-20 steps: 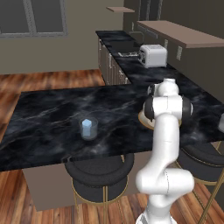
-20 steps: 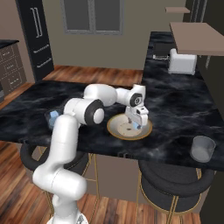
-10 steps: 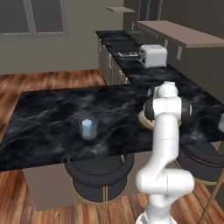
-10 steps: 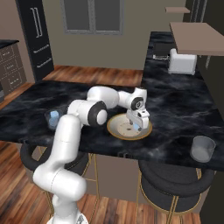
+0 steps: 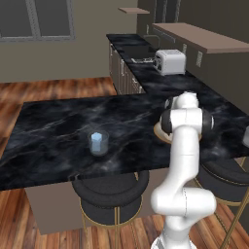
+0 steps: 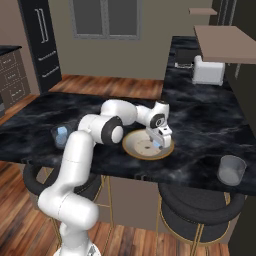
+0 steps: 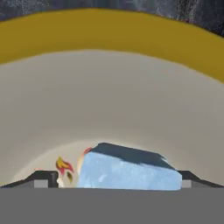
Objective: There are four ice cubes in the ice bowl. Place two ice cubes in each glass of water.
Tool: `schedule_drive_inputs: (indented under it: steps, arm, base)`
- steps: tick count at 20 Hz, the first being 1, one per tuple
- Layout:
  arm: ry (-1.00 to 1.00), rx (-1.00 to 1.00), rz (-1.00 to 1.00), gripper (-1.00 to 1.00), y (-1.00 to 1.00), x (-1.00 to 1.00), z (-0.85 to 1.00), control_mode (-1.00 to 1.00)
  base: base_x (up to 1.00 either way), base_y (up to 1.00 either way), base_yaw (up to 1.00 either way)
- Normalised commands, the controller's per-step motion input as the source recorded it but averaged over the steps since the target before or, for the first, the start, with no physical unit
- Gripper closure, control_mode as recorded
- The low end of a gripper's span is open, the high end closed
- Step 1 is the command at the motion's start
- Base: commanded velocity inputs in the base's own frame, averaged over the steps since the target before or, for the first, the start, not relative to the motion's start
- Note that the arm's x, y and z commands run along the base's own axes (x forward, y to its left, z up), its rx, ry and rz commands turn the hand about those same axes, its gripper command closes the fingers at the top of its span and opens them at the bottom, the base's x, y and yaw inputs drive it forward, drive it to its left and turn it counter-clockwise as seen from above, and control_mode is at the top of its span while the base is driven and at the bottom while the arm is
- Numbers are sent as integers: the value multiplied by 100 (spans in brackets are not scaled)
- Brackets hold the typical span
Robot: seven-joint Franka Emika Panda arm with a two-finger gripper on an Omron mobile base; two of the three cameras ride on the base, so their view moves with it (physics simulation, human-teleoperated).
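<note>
fingers [image 7: 114, 183]: two small dark tips, spread wide, one on each side of a pale-blue translucent ice cube [image 7: 129, 169]; low inside the bowl; cannot tell if the tips touch the cube
ice cube between tips: lies on the bowl floor, close to the camera, not lifted
bowl: wide shallow round dish with golden-tan rim and beige-grey inside [image 6: 134, 149]; sits on the black marble surface [image 6: 200, 125] near its front edge; hand of the white arm [image 6: 161, 133] reaches down into its right part
other cubes in bowl: none seen; the small specks on the bowl floor in the right base view are its printed pattern
left glass: short clear blue-grey tumbler [image 5: 98, 143] on the surface, well apart from the bowl, to the robot's left; two pale-blue cubes sit in it; same tumbler seen at [image 6: 60, 136]
right glass: second short clear tumbler [image 6: 231, 170] near the front right corner of the surface, well apart from the bowl; cannot tell if it holds ice
toaster: boxy silver toaster [image 5: 169, 62] on the far counter, well away
stools: round black stools with gold legs [image 5: 109, 192] under the front edge
</note>
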Motion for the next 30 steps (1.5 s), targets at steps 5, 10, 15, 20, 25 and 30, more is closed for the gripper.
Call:
schedule_drive_inputs:
  steps: [5,10,15,20,25,30]
  arm:
    - [-10,0,0,100,0,0,-18,-100]
    - [-14,0,0,100,0,0,-11,-100]
    - [-23,0,0,100,0,-41,49,-100]
    - [-28,0,-9,100,0,-87,88,-100]
    - [-7,-6,-33,100,0,-99,88,-100]
    - [31,-13,-44,100,-13,-49,91,-100]
  base:
    - [0,0,0]
    - [0,0,0]
    - [0,0,0]
    - [0,0,0]
    - [0,0,0]
    - [0,0,0]
